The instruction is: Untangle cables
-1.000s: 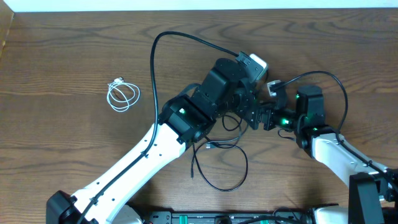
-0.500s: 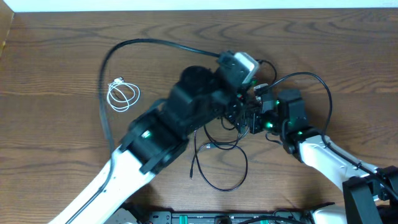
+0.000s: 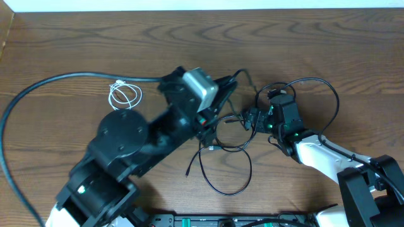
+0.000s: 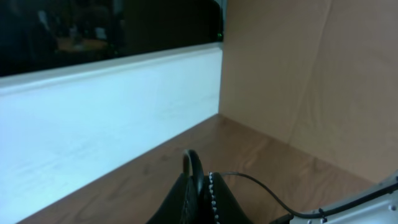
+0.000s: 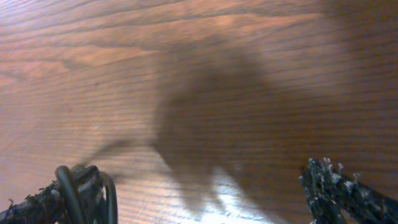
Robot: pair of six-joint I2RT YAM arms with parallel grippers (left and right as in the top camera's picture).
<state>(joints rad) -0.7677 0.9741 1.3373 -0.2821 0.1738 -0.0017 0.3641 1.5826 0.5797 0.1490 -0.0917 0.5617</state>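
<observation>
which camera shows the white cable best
The overhead view: the white cable lies there in full, a small coil on the table. The left wrist view faces a white wall, and the right wrist view shows only wood grain, its own fingers and a loop of the black cable. Neither shows the white cable.

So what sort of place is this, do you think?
Probably a robotics lab bench: a left arm and right arm work at a wooden table, with a white cable and a black cable laid out, white wall behind.
</observation>
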